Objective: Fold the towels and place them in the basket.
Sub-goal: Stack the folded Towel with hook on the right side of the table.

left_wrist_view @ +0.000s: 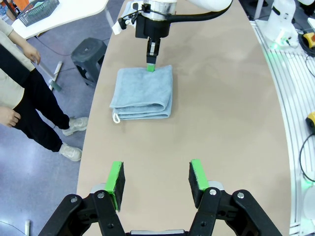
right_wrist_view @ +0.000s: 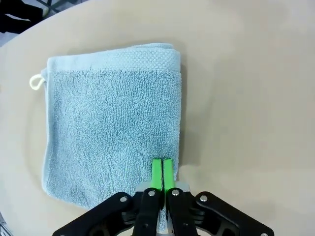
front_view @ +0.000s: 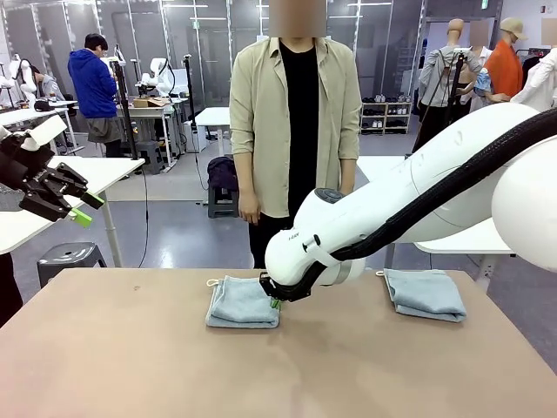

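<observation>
While my right gripper (right_wrist_view: 162, 169) is resting at the right edge of the folded towel (right_wrist_view: 110, 118) in the middle of the table (front_view: 278, 366), its green pads are lying almost pressed together. In the right wrist view only a thin line is showing between them, and I cannot tell whether any cloth is pinched there. My left gripper (left_wrist_view: 156, 179) is hanging high over the table with its fingers spread and nothing between them.

I am judging the task to be about half done. This towel is already folded into a neat square, with its small loop (right_wrist_view: 35, 81) at about ten o'clock from my right pads. A second towel (front_view: 426, 293) is lying folded near the table's right side, at about three o'clock from the first one. Neither is in the basket (left_wrist_view: 35, 12) yet, so the carrying is still left for both.

The left wrist view is giving me something the others are not: the basket is standing on a white side table (left_wrist_view: 74, 12), off my own table, at about eleven o'clock in that picture, behind the person (left_wrist_view: 19, 93). The front view is showing the second towel, and the right wrist view is showing the pads closely.
</observation>
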`<state>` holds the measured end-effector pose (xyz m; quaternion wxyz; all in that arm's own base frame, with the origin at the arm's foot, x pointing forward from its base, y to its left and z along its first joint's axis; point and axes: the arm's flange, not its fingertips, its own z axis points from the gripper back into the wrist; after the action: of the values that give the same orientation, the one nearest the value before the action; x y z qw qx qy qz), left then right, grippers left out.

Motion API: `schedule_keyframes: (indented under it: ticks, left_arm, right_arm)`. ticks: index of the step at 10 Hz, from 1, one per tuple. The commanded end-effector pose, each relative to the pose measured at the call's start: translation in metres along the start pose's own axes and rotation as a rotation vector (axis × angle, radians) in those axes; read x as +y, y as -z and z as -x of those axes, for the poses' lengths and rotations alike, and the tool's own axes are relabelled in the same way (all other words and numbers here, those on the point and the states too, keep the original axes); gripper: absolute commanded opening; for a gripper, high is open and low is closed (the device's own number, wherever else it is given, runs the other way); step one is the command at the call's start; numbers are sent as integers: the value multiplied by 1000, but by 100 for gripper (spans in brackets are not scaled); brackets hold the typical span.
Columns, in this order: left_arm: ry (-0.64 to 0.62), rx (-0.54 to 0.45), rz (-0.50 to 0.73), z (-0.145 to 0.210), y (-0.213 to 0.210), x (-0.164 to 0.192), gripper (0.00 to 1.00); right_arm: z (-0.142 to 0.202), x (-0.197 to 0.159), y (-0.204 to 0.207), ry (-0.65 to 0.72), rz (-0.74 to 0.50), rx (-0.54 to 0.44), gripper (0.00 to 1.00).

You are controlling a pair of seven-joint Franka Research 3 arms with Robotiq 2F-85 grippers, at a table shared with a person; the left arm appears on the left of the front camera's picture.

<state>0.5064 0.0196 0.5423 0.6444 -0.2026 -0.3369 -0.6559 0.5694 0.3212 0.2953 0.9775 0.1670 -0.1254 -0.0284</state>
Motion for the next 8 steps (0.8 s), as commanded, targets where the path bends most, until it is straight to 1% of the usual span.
schedule_keyframes:
  ticks: [1, 2, 3, 4, 5, 6, 8]
  left_arm:
    - [7, 12, 4, 0, -1, -1, 67]
    - [7, 12, 4, 0, -1, -1, 67]
    - [7, 12, 4, 0, -1, -1, 67]
    - [7, 12, 4, 0, -1, -1, 67]
    - [7, 12, 4, 0, -1, -1, 67]
    - [7, 12, 4, 0, -1, -1, 67]
    - [7, 12, 4, 0, -1, -1, 67]
  right_arm:
    - [-1, -1, -3, -9, -36, 3, 20]
    - [0, 1, -6, -11, -34, 0, 20]
    - [0, 2, -8, -13, -32, 1, 40]
    - [1, 3, -9, -13, -29, 2, 24]
    - [0, 2, -10, -12, -27, 3, 60]
    - [-2, 1, -8, -18, -24, -3, 44]
    - [-4, -2, -3, -26, -15, 4, 44]
